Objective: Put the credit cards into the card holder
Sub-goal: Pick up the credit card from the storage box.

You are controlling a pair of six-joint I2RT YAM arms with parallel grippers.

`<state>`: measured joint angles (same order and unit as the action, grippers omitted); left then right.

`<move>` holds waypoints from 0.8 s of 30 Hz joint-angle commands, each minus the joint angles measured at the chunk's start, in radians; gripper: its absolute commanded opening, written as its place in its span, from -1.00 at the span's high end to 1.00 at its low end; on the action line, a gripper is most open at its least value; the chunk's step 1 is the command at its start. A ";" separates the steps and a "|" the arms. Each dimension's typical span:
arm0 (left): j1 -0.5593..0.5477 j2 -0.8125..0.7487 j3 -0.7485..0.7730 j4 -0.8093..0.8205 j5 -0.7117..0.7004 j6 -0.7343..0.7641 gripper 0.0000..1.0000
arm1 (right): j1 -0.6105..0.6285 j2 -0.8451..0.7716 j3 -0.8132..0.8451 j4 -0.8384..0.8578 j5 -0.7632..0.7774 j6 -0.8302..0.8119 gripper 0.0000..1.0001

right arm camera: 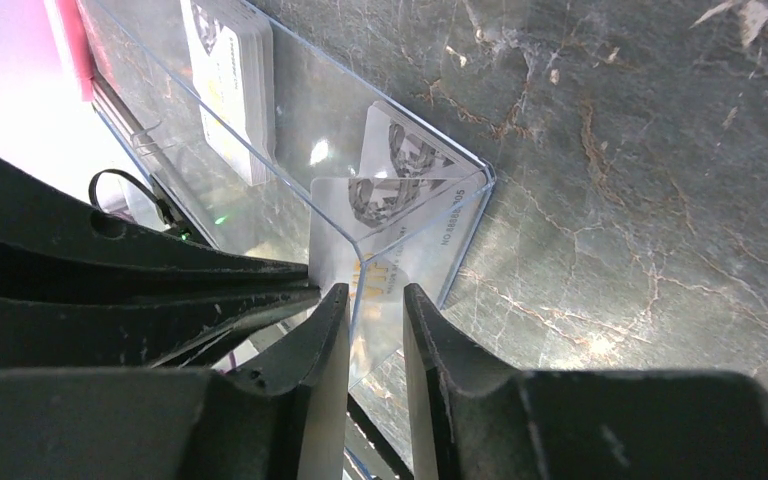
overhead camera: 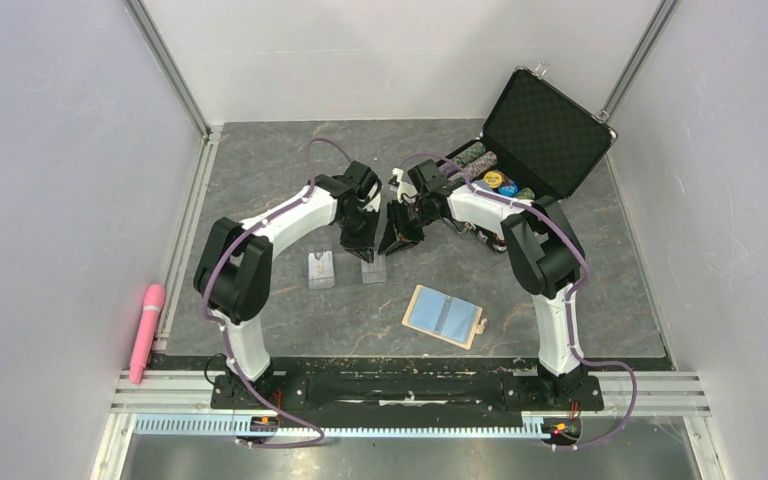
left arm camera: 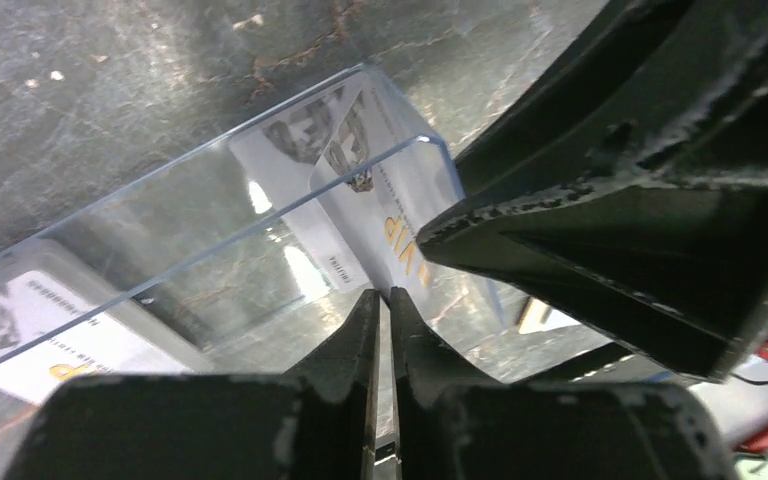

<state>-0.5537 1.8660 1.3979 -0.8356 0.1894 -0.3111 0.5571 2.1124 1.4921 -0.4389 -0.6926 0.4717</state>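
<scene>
The tan card holder [overhead camera: 444, 315] lies open on the table, its blue lining up, apart from both grippers. Two small piles of credit cards in clear plastic trays [overhead camera: 320, 269] [overhead camera: 373, 270] lie left of it. Both grippers meet over the right tray. My left gripper [overhead camera: 365, 250] [left arm camera: 382, 297] is shut on the edge of a white card with gold letters [left arm camera: 400, 215] [right arm camera: 332, 225]. My right gripper [overhead camera: 392, 243] [right arm camera: 375, 290] has its jaws narrowly apart astride the clear tray's corner wall [right arm camera: 400, 130], beside that card. Its fingers [left arm camera: 610, 230] show in the left wrist view.
The black poker-chip case [overhead camera: 535, 130] stands open at the back right with chips inside. A pink object [overhead camera: 147, 330] lies outside the left rail. A second stack of cards [right arm camera: 230, 80] stands in the other tray.
</scene>
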 commanded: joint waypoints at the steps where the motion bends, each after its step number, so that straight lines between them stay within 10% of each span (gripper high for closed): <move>1: 0.009 -0.030 -0.055 0.222 0.137 -0.118 0.71 | 0.021 -0.022 -0.013 0.003 -0.008 -0.040 0.51; 24: 0.024 -0.259 -0.121 0.155 -0.072 -0.084 0.95 | 0.014 -0.215 -0.076 0.036 0.094 -0.061 0.46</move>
<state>-0.5323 1.7607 1.2831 -0.7063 0.2146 -0.4152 0.5678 2.0396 1.4406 -0.4255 -0.6193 0.4397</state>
